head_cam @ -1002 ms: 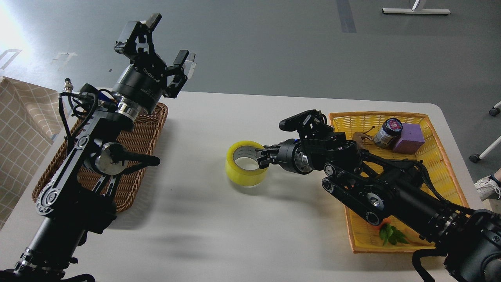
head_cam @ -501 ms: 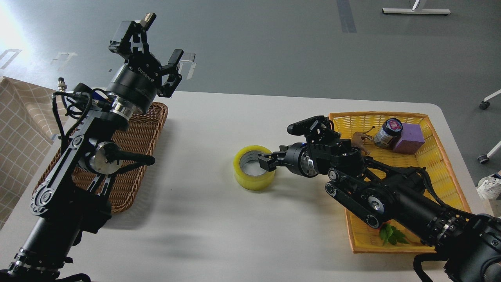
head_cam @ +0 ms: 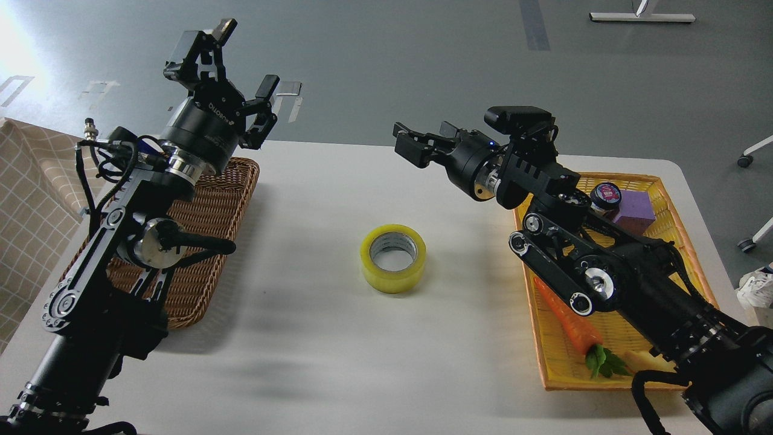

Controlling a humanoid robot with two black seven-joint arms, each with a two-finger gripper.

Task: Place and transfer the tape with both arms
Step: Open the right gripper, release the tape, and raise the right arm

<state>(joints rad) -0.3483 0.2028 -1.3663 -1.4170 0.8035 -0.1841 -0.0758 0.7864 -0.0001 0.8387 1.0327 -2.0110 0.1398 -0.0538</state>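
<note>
The yellow tape roll (head_cam: 394, 258) lies flat on the white table (head_cam: 338, 362) near its middle, hole facing up, with nothing touching it. My right gripper (head_cam: 423, 140) is open and empty, raised above the table behind and to the right of the tape. My left gripper (head_cam: 232, 63) is open and empty, held high above the far end of the brown wicker basket (head_cam: 208, 211) at the left.
A yellow tray (head_cam: 676, 241) at the right holds a dark jar (head_cam: 606, 194), a purple block (head_cam: 634, 208), a carrot (head_cam: 567, 317) with green leaves and a pale item. My right arm crosses over that tray. A checked cloth (head_cam: 30, 193) hangs at the far left.
My right gripper let go of the tape, opened, and rose up and back to the right. The tape now rests flat on the table. The left gripper shifted slightly left.
</note>
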